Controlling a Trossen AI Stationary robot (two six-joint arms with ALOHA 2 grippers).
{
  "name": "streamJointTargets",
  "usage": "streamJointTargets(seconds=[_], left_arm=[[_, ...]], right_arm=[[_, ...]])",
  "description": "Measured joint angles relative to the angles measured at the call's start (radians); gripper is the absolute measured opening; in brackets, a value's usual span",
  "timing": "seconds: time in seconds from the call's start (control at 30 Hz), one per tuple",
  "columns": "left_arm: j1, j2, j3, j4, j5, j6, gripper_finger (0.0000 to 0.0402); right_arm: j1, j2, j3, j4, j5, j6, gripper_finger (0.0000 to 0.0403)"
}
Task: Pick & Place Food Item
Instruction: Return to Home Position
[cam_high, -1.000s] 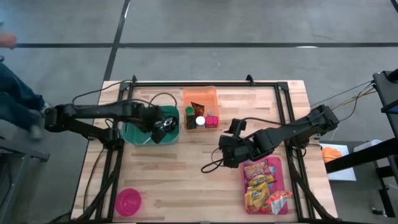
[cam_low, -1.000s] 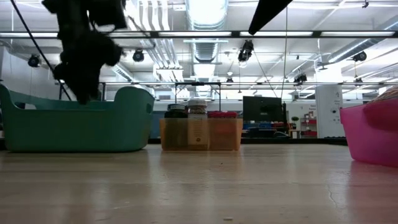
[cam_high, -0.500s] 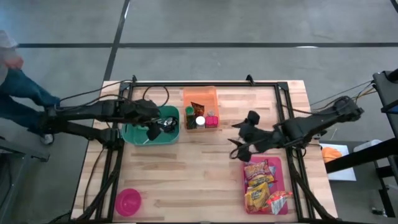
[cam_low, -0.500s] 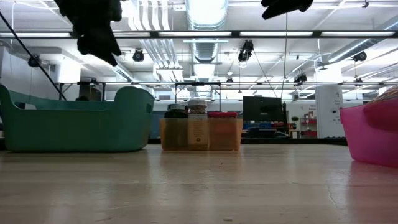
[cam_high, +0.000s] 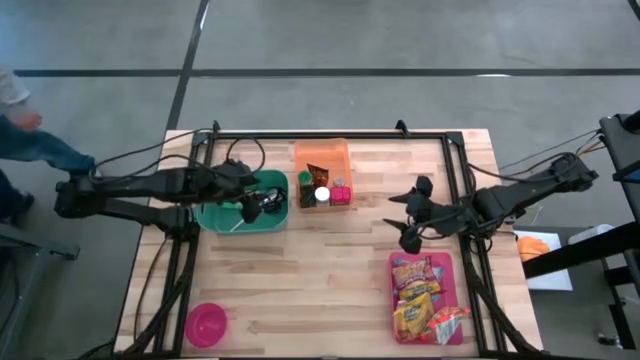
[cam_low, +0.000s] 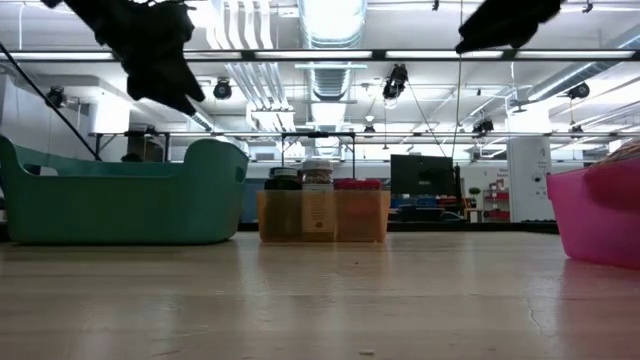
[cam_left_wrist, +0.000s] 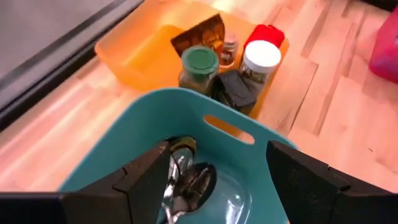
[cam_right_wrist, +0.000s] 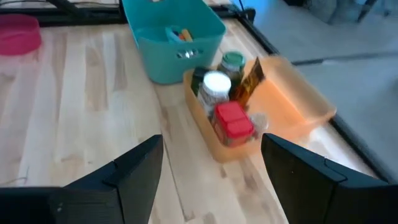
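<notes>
Silver spoons (cam_left_wrist: 181, 177) lie in the green bin (cam_high: 215, 216), the left gripper (cam_high: 262, 203) spread wide and empty above it, beside the orange tray (cam_high: 322, 155) of lidded jars (cam_left_wrist: 199, 65), while the right gripper (cam_high: 411, 212), equally agape and empty, hangs near the pink tray (cam_high: 457, 268) of snack packets (cam_high: 418, 300).

Wooden table (cam_high: 330, 280) ringed by a black frame (cam_high: 330, 135), teal bin (cam_high: 225, 222) on the left, orange tray (cam_high: 322, 152) just beside it, pink tray (cam_high: 447, 264) of snack packets (cam_high: 415, 300) lower right, pink bowl (cam_high: 206, 325) alone at the lower-left corner.
</notes>
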Motion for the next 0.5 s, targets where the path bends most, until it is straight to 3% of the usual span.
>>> streamJointTargets(seconds=[0.2,0.37,0.5], left_arm=[[0.002,-0.010,-0.070,0.181,0.008,0.072,0.0270],[0.001,-0.021,-0.077,0.212,0.078,0.093,0.0270],[0.001,-0.053,-0.153,0.304,0.110,0.097,0.0270]], right_arm=[[-0.001,-0.029,-0.073,0.042,0.000,0.105,0.0270],[-0.001,-0.044,-0.114,0.164,-0.002,0.056,0.0270],[0.000,-0.084,-0.173,0.228,-0.008,0.019,0.0270]])
